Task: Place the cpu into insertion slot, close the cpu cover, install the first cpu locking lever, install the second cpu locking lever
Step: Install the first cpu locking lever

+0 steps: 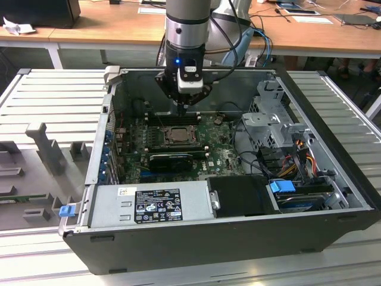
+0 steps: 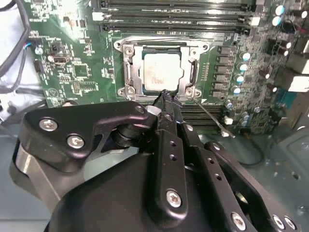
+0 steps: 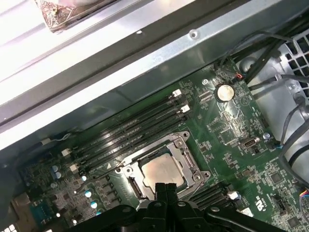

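Note:
The cpu (image 2: 163, 71) lies flat in the insertion slot (image 2: 126, 72) on the green motherboard, its pale face showing. It shows too in the first wrist view as the cpu (image 3: 161, 170) and, small, in the exterior view as the cpu (image 1: 177, 136). The cpu cover (image 2: 193, 72) lies down around it as a metal frame. One thin locking lever (image 2: 210, 116) juts out slanting from a socket corner. My gripper (image 2: 165, 95) hovers just beside the socket's edge, shut with nothing in it; it hangs over the board as the gripper (image 1: 184, 111).
Long black memory slots (image 3: 130, 130) run along one side of the socket. The open case (image 1: 333, 143) has a drive cage and cables at the exterior view's right, and a power supply (image 1: 152, 205) along the front. A dark card (image 1: 171, 159) lies in front of the socket.

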Motion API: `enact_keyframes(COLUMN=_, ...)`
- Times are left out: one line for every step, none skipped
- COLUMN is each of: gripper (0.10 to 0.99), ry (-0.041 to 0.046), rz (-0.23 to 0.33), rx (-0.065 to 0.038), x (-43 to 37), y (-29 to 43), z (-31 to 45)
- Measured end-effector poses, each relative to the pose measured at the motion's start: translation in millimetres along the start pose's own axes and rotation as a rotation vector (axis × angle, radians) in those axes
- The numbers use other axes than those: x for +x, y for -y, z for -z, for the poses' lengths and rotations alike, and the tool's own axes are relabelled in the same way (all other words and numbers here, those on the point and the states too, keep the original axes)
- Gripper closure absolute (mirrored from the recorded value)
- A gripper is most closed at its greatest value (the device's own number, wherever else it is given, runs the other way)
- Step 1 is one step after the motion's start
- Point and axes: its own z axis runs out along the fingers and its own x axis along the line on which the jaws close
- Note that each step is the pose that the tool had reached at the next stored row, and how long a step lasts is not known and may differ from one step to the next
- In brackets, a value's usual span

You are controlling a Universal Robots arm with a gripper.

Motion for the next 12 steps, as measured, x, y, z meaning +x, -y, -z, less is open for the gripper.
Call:
enact_keyframes(gripper=0.980, ry=-0.0002, rz=0.010, rx=0.000, x=0.0, y=0.0, z=0.0)
enact_keyframes(gripper=0.980, ry=-0.0007, rz=0.028, rx=0.000, x=0.0, y=0.0, z=0.0)
enact_keyframes(gripper=0.980, ry=-0.0010, rz=0.043, rx=0.001, x=0.0, y=0.0, z=0.0)
enact_keyframes(gripper=0.980, ry=-0.0013, rz=0.057, rx=0.001, x=0.0, y=0.0, z=0.0)
enact_keyframes(gripper=0.980, ry=-0.0017, rz=0.074, rx=0.001, x=0.0, y=0.0, z=0.0)
enact_keyframes(gripper=0.980, ry=-0.0021, rz=0.091, rx=0.001, x=0.0, y=0.0, z=0.0)
enact_keyframes(gripper=0.980, ry=-0.0027, rz=0.115, rx=0.001, x=0.0, y=0.0, z=-0.1)
enact_keyframes(gripper=0.980, ry=-0.0031, rz=0.134, rx=0.002, x=0.0, y=0.0, z=-0.2)
enact_keyframes(gripper=0.980, ry=-0.0038, rz=0.160, rx=0.002, x=0.0, y=0.0, z=-0.3)
enact_keyframes(gripper=0.980, ry=-0.0042, rz=0.177, rx=0.002, x=0.0, y=0.0, z=-0.4)
enact_keyframes(gripper=0.980, ry=-0.0047, rz=0.202, rx=0.003, x=0.0, y=0.0, z=-0.5)
enact_keyframes(gripper=0.980, ry=-0.0053, rz=0.222, rx=0.003, x=0.0, y=0.0, z=-0.6)
